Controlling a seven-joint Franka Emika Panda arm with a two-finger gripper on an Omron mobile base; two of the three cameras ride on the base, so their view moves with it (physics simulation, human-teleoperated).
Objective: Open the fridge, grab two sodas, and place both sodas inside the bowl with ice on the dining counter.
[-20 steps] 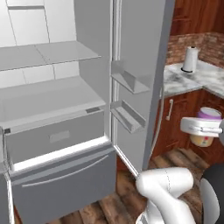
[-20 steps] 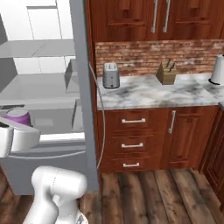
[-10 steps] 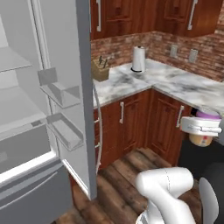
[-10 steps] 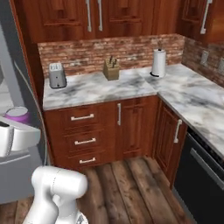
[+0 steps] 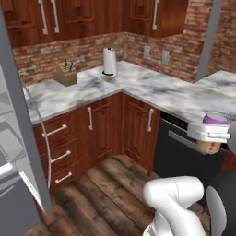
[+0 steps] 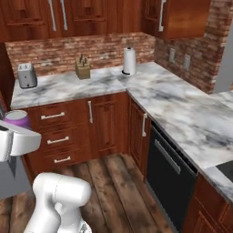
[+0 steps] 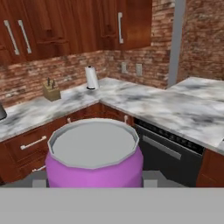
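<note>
gripping the purple soda can (image 5: 211,133), the jaws are clenching its sides at the right edge of the left base view. the right base view is showing a toaster (image 6: 26,75) at upper left. open wood floor (image 6: 113,182) is lying below, beside the marble counter (image 6: 182,109).

Corner kitchen here: reddish wood cabinets (image 6: 104,125) under an L-shaped grey-white marble worktop (image 6: 182,109), red brick backsplash (image 6: 82,45), dark plank floor (image 5: 106,189). A knife block (image 6: 82,68), paper towel roll (image 6: 129,61) and toaster (image 6: 27,75) sit along the back wall. That black panel (image 6: 166,182) under the right run is probably a dishwasher.
</note>
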